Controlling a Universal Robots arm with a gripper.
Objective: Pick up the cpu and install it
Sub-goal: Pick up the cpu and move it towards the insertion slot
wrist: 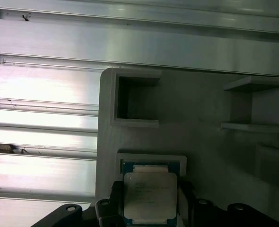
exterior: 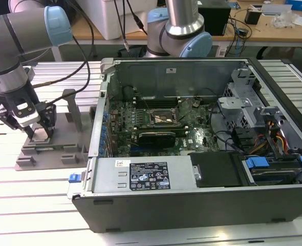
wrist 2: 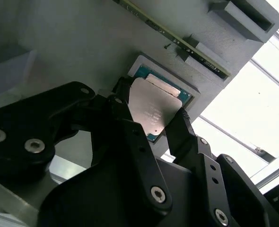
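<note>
Gripper point(exterior: 41, 136) low over the grey plastic tray point(exterior: 48, 154), which lies near the edge of the slatted bench point(exterior: 18, 205) at the exterior view's left. In both wrist views the cpu point(wrist 2: 153, 106) point(wrist: 150, 194), silver top upward, sits at the tray's shallow square recess close to one tray corner. The black jaws are clenched against two opposite edges of it, grasping it. Whether it rests on the recess floor or is raised cannot be told. Just beside the tray, toward the exterior view's right, the open computer case point(exterior: 192, 179) stands on the bench with its motherboard point(exterior: 156, 125) exposed.
</note>
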